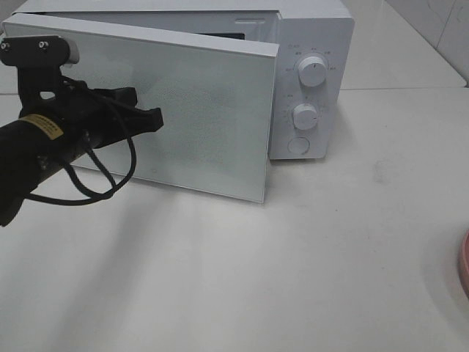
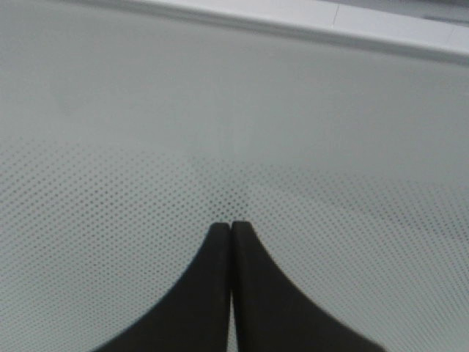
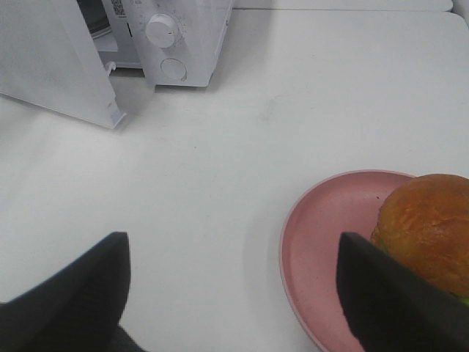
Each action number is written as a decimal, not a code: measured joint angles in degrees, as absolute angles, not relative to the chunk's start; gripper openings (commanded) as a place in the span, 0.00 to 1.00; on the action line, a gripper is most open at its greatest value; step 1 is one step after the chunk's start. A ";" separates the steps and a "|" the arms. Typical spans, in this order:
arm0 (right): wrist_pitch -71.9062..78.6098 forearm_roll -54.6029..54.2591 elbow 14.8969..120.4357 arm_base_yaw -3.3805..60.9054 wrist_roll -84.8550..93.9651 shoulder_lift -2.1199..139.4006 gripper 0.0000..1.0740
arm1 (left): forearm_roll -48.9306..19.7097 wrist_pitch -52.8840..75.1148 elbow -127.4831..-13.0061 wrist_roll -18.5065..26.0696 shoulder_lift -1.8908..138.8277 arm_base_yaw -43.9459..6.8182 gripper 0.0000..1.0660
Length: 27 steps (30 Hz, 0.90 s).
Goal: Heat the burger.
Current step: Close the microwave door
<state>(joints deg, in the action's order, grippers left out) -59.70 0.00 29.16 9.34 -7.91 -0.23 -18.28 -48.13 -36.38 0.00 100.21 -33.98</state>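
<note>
The burger (image 3: 431, 224), with its glossy brown bun, sits on a round pink plate (image 3: 330, 235) on the white table; only a sliver of the plate (image 1: 464, 265) shows at the right edge of the exterior high view. My right gripper (image 3: 231, 246) hovers open beside the plate, with nothing between its black fingers (image 3: 88, 286). The white microwave (image 1: 311, 66) stands at the back with its door (image 1: 198, 110) swung partly open. My left gripper (image 1: 150, 117) is shut and empty, and its tips (image 2: 231, 227) are at the door's dotted front panel.
Two white knobs (image 1: 313, 72) and a round button (image 1: 298, 144) sit on the microwave's right-hand panel. The open door's outer corner (image 3: 113, 117) reaches forward over the table. White tabletop (image 1: 293, 271) stretches between the microwave and the plate.
</note>
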 measured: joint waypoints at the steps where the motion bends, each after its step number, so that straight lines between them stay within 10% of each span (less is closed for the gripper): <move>1: -59.70 0.00 29.16 9.34 -7.91 -0.23 0.70 | -19.14 -46.93 -38.27 0.57 101.07 -34.32 0.00; 27: -59.70 0.00 29.16 9.34 -7.91 -0.23 0.70 | -37.87 -36.73 -58.21 16.50 111.50 -42.46 0.00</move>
<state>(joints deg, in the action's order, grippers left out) -59.70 0.00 29.16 9.34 -7.91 -0.23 -37.87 -36.73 -58.21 16.50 111.50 -42.46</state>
